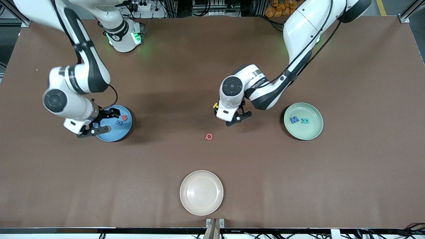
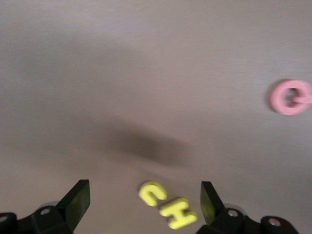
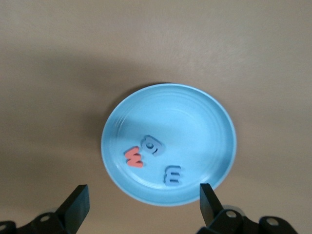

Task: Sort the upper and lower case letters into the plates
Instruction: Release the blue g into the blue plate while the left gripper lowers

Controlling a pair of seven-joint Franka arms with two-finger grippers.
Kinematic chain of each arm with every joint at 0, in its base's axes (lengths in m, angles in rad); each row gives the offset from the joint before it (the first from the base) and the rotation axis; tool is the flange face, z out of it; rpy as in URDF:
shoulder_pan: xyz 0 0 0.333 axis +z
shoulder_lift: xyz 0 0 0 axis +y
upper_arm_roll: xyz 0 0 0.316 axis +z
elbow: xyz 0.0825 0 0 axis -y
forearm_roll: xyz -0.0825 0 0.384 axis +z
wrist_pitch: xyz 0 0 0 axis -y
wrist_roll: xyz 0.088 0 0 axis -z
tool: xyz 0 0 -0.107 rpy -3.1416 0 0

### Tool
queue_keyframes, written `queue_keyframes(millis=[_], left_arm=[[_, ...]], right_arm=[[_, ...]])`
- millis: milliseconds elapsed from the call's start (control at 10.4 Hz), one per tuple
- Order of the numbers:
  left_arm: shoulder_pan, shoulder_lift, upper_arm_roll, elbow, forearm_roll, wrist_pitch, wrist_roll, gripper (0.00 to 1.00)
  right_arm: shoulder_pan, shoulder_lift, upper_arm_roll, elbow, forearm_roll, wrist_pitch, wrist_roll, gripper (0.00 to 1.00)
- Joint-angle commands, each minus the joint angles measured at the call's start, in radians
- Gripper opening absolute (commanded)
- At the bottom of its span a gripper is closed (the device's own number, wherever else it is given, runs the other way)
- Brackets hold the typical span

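The blue plate [image 1: 111, 134] lies toward the right arm's end of the table. It holds a red letter [image 3: 134, 157] and two blue-grey letters [image 3: 152, 145] [image 3: 173, 175]. My right gripper [image 3: 144, 202] hangs open over that plate's rim with nothing between its fingers. The mint plate [image 1: 308, 131] toward the left arm's end holds a blue letter [image 1: 294, 119] and a teal letter [image 1: 305, 120]. My left gripper [image 2: 145, 202] is open low over two yellow letters [image 2: 152, 193] [image 2: 178, 213] on the table. A pink-red letter [image 1: 209, 136] lies a little nearer the front camera.
A cream plate [image 1: 186, 186] with nothing in it sits near the table's front edge at the middle. Brown tabletop spreads between the three plates.
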Motion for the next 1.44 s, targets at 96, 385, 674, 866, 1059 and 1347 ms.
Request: queue_keyframes(millis=[96, 385, 674, 866, 1059, 1347], left_arm=[[-0.066, 0.044, 0.032, 0.157, 0.019, 0.018, 0.063, 1.0], [-0.12, 0.064, 0.116, 0.156, 0.035, 0.157, 0.204, 1.0], [-0.131, 0.146, 0.161, 0.162, 0.032, 0.368, 0.287, 1.0], [-0.155, 0.173, 0.204, 0.176, 0.033, 0.415, 0.383, 1.0], [-0.169, 0.174, 0.228, 0.176, 0.032, 0.437, 0.471, 1.0], [-0.224, 0.188, 0.265, 0.183, 0.03, 0.437, 0.457, 1.0]], right_arm=[[-0.004, -0.101, -0.001, 0.15, 0.01, -0.243, -0.01, 1.0], [0.002, -0.114, -0.01, 0.306, 0.044, -0.385, 0.001, 1.0], [0.021, -0.179, -0.012, 0.315, 0.067, -0.399, 0.019, 1.0], [0.028, -0.179, -0.012, 0.338, 0.066, -0.393, 0.023, 1.0], [0.048, -0.173, -0.009, 0.355, 0.066, -0.399, 0.096, 1.0], [0.062, -0.173, -0.004, 0.357, 0.064, -0.4, 0.104, 1.0]])
